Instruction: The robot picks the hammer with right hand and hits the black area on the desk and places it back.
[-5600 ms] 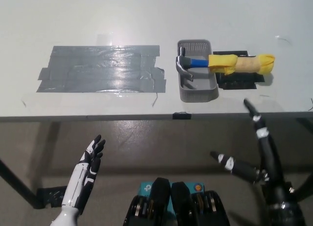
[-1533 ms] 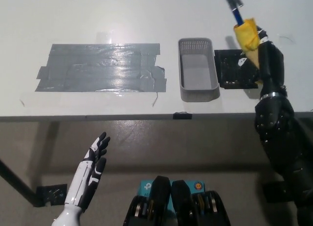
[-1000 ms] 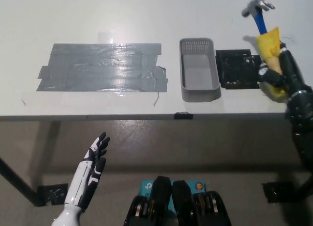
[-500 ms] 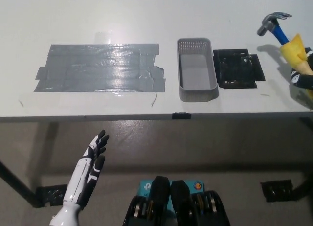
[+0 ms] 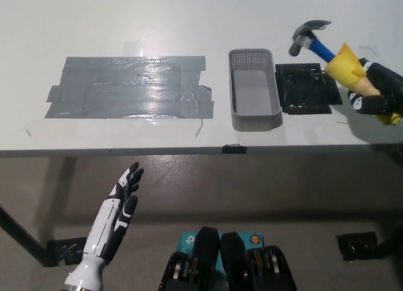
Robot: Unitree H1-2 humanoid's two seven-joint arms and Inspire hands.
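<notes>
My black right hand (image 5: 378,94) is shut on the hammer's yellow-wrapped handle (image 5: 349,69) at the right edge of the view. The hammer has a blue shaft and a steel head (image 5: 305,36); the head hangs above the desk, over the upper left corner of the small black pad (image 5: 307,89). The grey mesh basket (image 5: 254,90) stands with nothing in it, just left of that pad. My white left hand (image 5: 116,211) rests open below the desk edge at the lower left.
A wide patch of grey tape strips (image 5: 129,87) covers the left half of the white desk (image 5: 189,20). The desk's front edge (image 5: 189,151) runs across the middle of the view, with brown floor below.
Since half a second ago the hammer has swung left and down, its head now over the black pad. My right hand came further into view. The left hand barely moved.
</notes>
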